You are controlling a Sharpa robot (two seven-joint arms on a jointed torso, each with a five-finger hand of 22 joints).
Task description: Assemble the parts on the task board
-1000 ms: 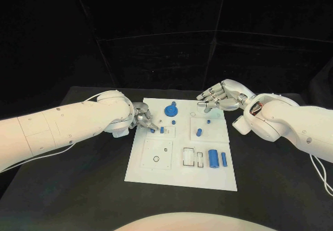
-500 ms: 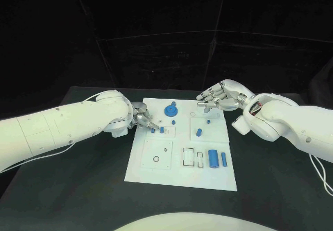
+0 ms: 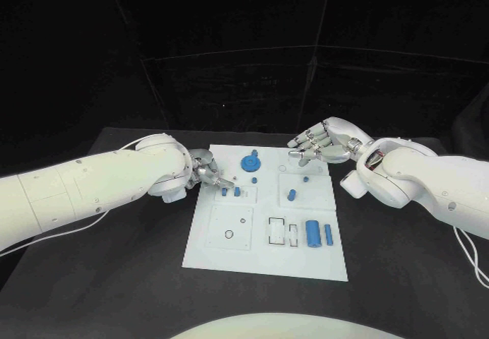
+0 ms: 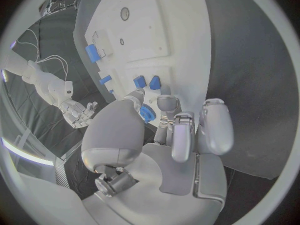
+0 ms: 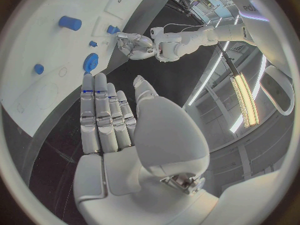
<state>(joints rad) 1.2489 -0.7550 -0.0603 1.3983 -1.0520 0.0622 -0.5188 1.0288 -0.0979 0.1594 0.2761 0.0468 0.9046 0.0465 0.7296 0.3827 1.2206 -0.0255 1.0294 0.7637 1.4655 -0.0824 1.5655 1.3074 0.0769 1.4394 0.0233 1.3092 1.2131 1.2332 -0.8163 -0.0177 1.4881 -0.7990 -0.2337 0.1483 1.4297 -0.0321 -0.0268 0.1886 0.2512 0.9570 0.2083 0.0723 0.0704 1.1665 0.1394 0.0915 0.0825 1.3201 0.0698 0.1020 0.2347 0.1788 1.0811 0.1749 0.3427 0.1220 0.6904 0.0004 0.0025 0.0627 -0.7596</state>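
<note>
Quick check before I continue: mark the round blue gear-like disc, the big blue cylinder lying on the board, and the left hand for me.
Round blue gear-like disc (image 3: pixel 249 163): head view, centre of its top face.
Big blue cylinder (image 3: pixel 313 233): head view, middle of its side.
Left hand (image 3: pixel 208 173): head view, middle of the silver hand at the white task board's (image 3: pixel 306 265) left edge.

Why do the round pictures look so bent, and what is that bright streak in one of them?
Left wrist view: a fisheye lens bows the straight edges of the task board. Right wrist view: same bending, and the streak is a long ceiling lamp, glaring. Head view: straight lines, black surroundings, the board the brightest surface.
</note>
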